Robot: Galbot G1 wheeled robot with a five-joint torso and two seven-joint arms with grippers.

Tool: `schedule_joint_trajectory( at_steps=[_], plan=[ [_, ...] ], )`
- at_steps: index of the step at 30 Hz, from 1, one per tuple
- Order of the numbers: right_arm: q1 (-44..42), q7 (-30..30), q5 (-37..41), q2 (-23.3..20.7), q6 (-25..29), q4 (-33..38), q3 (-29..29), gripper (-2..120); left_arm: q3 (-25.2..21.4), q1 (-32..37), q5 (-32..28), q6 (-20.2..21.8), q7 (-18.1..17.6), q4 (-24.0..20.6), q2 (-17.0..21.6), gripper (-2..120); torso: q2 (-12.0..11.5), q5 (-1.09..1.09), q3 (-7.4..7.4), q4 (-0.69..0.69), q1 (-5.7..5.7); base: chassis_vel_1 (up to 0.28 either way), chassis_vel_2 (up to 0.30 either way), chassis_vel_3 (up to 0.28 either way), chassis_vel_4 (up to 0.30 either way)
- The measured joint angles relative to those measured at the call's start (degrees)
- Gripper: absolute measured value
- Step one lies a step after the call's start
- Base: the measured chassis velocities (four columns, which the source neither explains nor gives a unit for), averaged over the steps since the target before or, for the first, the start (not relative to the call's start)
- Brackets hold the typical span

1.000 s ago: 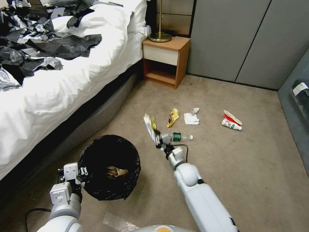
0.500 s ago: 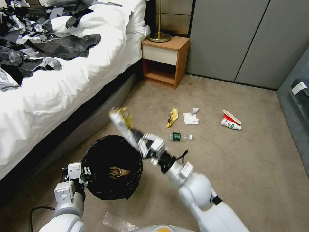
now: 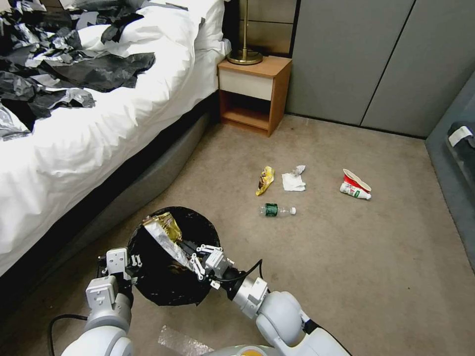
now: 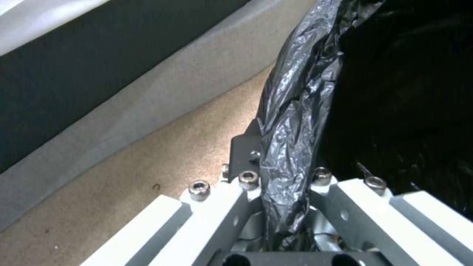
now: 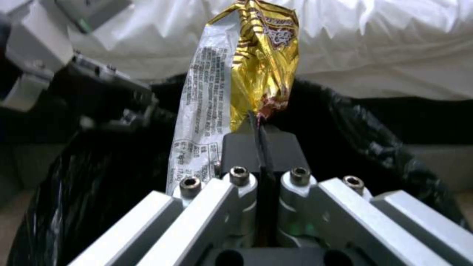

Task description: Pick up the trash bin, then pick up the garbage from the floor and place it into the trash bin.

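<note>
The trash bin (image 3: 163, 289), lined with a crinkly black bag, sits at the lower left beside the bed. My left gripper (image 3: 129, 262) is shut on its rim, and the bag's fold (image 4: 291, 111) is pinched between the fingers (image 4: 244, 155). My right gripper (image 3: 192, 261) is shut on a gold and silver snack wrapper (image 3: 161, 231) (image 5: 256, 48), holding it over the bin's opening (image 5: 369, 147). On the carpet beyond lie more garbage: a yellow wrapper (image 3: 265, 180), a white tissue (image 3: 294, 181), a green-labelled bottle (image 3: 276, 210) and a squashed red-and-white cup (image 3: 355, 185).
A white bed (image 3: 74, 143) strewn with black plastic sheets (image 3: 84, 69) runs along the left. A wooden nightstand (image 3: 255, 91) with a brass lamp base (image 3: 246, 57) stands at the back, before grey panels (image 3: 376, 59). A clear plastic scrap (image 3: 180, 341) lies near my base.
My right arm has swung back and left from beside the bottle, carrying the wrapper from the floor area to above the bin's opening. The left gripper keeps its hold on the rim.
</note>
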Motion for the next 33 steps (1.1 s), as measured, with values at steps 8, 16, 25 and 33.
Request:
schedule_joint_trajectory(
  at_steps=[8, 16, 25, 33],
  plan=[
    [-0.16, 0.27, -1.26, 0.63, 0.0, -1.99, 0.42, 14, 0.1, 0.32, 0.01, 0.0, 0.0, -0.57, -0.12, 1, 0.0, -0.05, 0.0, 0.0, 0.0, 0.0, 0.0, 0.0, 0.0],
    [-0.4, 0.31, -1.38, 0.73, -0.04, -1.71, 0.96, 42, -0.09, 0.59, 0.03, 0.0, 0.0, -1.03, -0.08, 1, 0.01, 0.02, 0.0, 0.0, 0.0, 0.0, 0.0, 0.0, 0.0],
    [-1.1, 0.45, -1.65, 0.6, -0.24, -0.69, 1.66, 77, -0.08, 0.84, 0.05, -0.01, 0.05, -1.38, -0.12, 1, 0.0, 0.02, 0.0, 0.0, 0.0, 0.0, 0.0, 0.0, 0.0],
    [-1.74, 0.62, -1.66, 0.27, -0.74, 1.06, 2.1, 99, -0.06, 1.11, 0.19, -0.15, 0.26, -1.65, -0.12, 1, 0.01, 0.02, 0.0, -0.01, 0.0, 0.0, 0.0, 0.0, 0.0]
  ],
)
